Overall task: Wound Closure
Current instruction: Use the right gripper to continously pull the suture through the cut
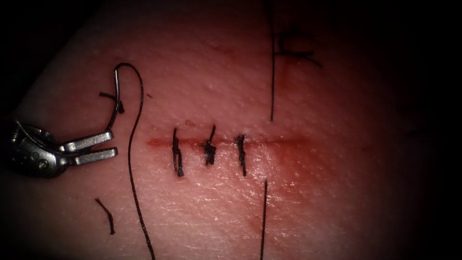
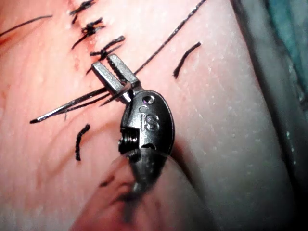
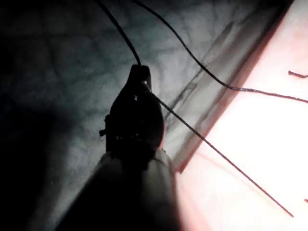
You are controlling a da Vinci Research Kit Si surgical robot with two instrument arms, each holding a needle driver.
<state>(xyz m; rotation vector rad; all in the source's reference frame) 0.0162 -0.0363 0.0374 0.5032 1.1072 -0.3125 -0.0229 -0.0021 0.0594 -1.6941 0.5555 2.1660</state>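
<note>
Endoscope view: three stitches point(image 1: 209, 147) are seen tied across the cut point(image 1: 279, 142), out past the tips of the left tool point(image 1: 91, 148). That much of the job looks done. The far part of the cut, past the last stitch, is not closed yet. A loose strand point(image 1: 272, 82) is seen there on both sides of the cut, so a fourth stitch may have been started, but no knot is seen. Red fluid point(image 1: 288, 168) is spread on the tissue point(image 1: 202, 216) around that open part.

The jaws of the left tool are parted. The needle point(image 1: 115, 96) lies on the tissue, not stuck in it, with one end right at the upper jaw. It cannot be told if it is pinched. The thread point(image 1: 131, 163) runs from the needle's other end and crosses just in front of the tips. Short cut ends point(image 1: 107, 216) lie near the jaws and could get in the way.

Left wrist view: the left tool point(image 2: 105, 61) is seen with a gap between its jaws. The needle point(image 2: 62, 109) passes by the root of the jaws.

Right wrist view: the right tool point(image 3: 139, 72) is seen off the tissue. Its jaws look clenched on the thread point(image 3: 216, 154), which leads away from the tip.
</note>
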